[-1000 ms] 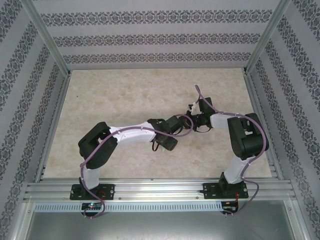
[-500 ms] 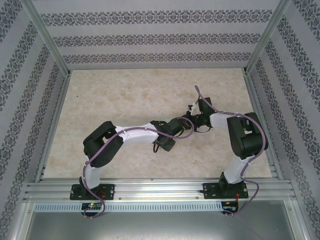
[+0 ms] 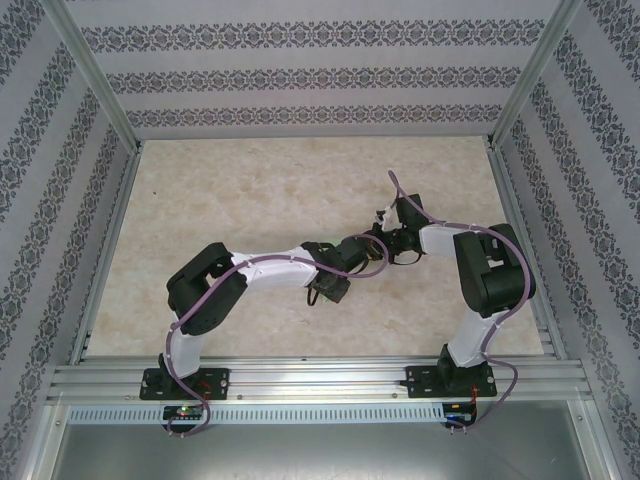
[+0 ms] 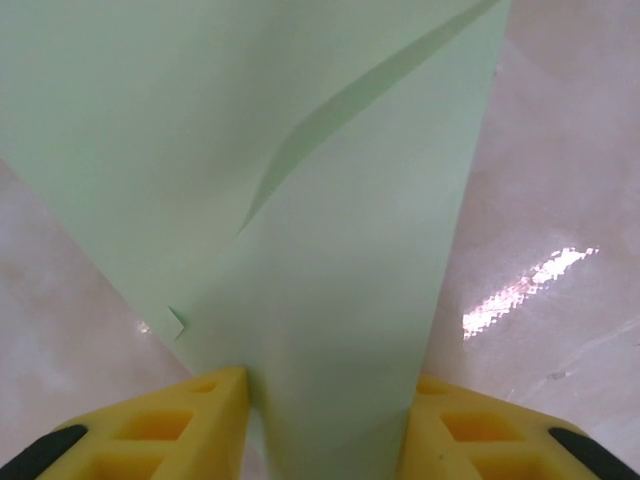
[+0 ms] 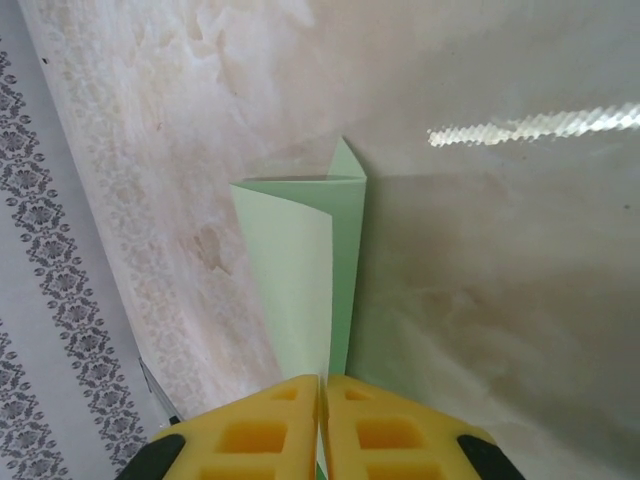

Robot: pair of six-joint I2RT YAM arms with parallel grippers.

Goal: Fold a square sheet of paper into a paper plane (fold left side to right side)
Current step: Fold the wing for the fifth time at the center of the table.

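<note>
**Step in hand:** carrying one side of the sheet of paper [image 5: 300, 270] across onto the other.

**Present state.** The right tool [image 5: 322, 388] is clamped on the narrow, doubled end of the sheet. The layers run out from between its fingers to a small point. The left tool [image 4: 330, 382] stands part open, with the sheet passing between its fingers [image 4: 190, 410]; no pinch is evident there. The sheet sits near the middle of the desk [image 3: 250, 190], where the two arms meet.

**Recommended practice.**
1. Hold the right clamp firm as the anchor.
2. Close the left tool only once the edges are aligned, because a loose flap shows a bowed shadow line and would probably crease askew.
3. Lower the fold flat before pressing.

**Surface.** The desk top is pale, marbled and glossy with bright glare, so thin paper is likely to slide. Press straight down rather than dragging.

**Room.** Patterned wall panels [image 3: 300, 75] enclose three sides. Aluminium rails [image 3: 320, 378] run along the near edge.
</note>
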